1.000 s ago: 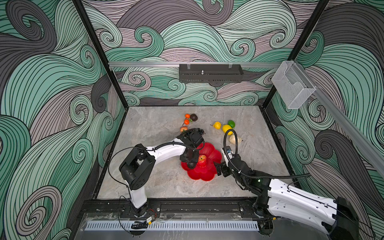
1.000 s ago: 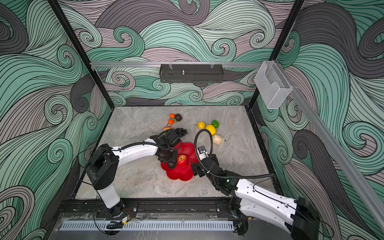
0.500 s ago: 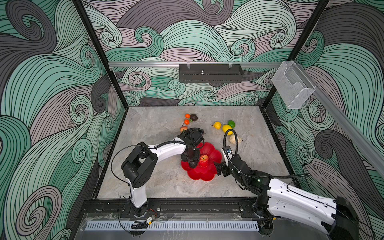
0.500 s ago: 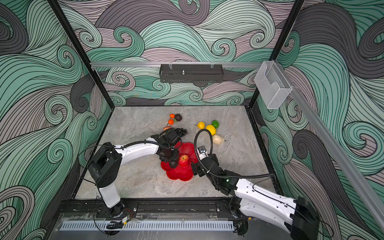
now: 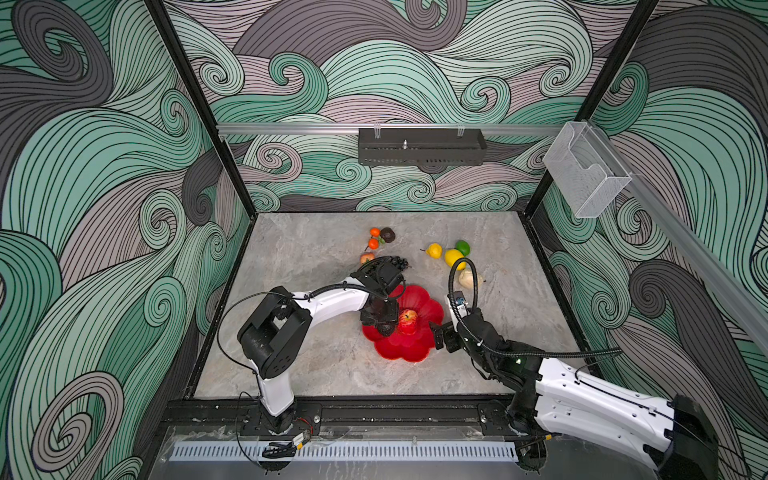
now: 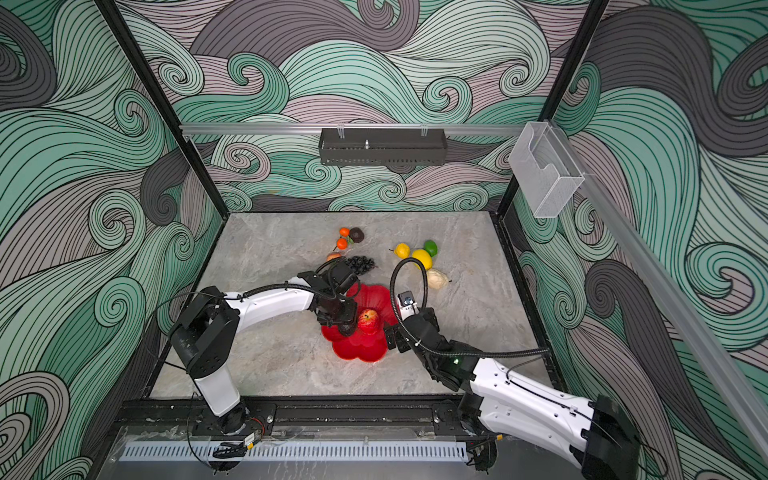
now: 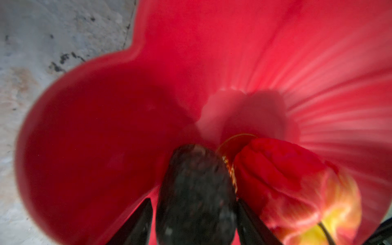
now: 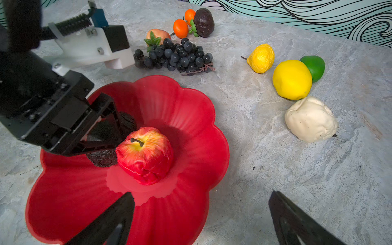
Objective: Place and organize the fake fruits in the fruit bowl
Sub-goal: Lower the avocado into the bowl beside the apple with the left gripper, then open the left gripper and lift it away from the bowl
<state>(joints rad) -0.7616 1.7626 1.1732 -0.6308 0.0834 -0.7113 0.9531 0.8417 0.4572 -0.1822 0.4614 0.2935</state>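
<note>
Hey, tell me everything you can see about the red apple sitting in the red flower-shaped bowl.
The red apple is a small fake fruit, red with yellow-orange streaks around a yellow dip on top, where a short dark stem curves out. Its skin looks soft and wrinkled. It stands roughly upright near the middle of the red bowl, resting on its floor. A dark avocado lies against one side, straddled by the left tool; whether a finger touches the apple is unclear.
</note>
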